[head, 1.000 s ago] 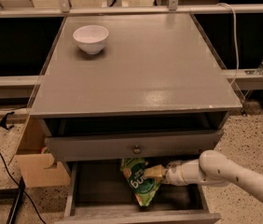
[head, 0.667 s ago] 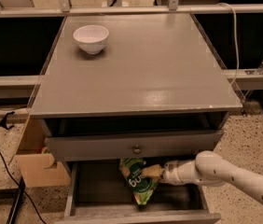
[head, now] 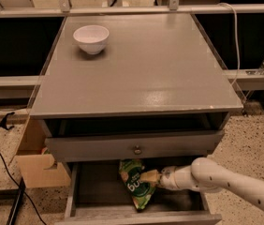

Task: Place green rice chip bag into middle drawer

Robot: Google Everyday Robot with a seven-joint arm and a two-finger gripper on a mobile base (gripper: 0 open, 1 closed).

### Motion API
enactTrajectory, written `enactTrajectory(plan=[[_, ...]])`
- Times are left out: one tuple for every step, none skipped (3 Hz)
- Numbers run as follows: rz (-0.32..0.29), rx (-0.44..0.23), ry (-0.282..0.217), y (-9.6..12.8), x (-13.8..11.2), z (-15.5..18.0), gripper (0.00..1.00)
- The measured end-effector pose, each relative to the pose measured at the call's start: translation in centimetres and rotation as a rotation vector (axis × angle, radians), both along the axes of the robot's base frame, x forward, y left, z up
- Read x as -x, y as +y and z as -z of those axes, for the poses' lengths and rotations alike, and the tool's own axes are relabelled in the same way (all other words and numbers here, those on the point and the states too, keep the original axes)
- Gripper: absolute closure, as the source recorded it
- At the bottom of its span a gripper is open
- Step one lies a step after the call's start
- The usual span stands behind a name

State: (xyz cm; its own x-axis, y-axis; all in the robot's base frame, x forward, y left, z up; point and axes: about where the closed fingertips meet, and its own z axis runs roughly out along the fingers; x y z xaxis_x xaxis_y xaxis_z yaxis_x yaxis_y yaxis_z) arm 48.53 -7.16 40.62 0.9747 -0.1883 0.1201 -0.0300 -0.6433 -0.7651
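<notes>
Down at the near edge of the scene, inside the wide grey wooden middle drawer (head: 97,187), the crumpled green foil rice chip bag (head: 134,187) stands tilted, its lower end near the drawer's front wall and its top tucked under the grey drawer front with the small round knob (head: 99,146) above. The two-finger tool (head: 150,177) reaches in from the right on its white arm (head: 235,185) and pinches the bag at its right edge, low inside the drawer.

The step in hand looks like the release. To do it well, the bag should settle onto the flat floor before the pinch lets go — lowered a touch and laid left, toward the bare part of the floor, so that it lies flat, not propped.

Room is tight overhead: the knobbed front overhangs the far part of the drawer, so the tool cannot rise straight up. The likely clear way out is back to the right and toward the near side, over the low right wall. A brown cardboard box (head: 38,168) sits outside the left wall, and the round white bowl (head: 91,38) rests far off on the grey cabinet top (head: 169,69) — neither stands in the way.
</notes>
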Motion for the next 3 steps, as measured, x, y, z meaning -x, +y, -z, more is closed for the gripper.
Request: enactTrajectory(plan=[[-0.01,0.024,-0.011,0.91,0.3,0.79,1.0],[-0.009,0.026,-0.013,1.0,0.29,0.86,0.83],[-0.009,0.026,-0.013,1.0,0.29,0.86,0.59]])
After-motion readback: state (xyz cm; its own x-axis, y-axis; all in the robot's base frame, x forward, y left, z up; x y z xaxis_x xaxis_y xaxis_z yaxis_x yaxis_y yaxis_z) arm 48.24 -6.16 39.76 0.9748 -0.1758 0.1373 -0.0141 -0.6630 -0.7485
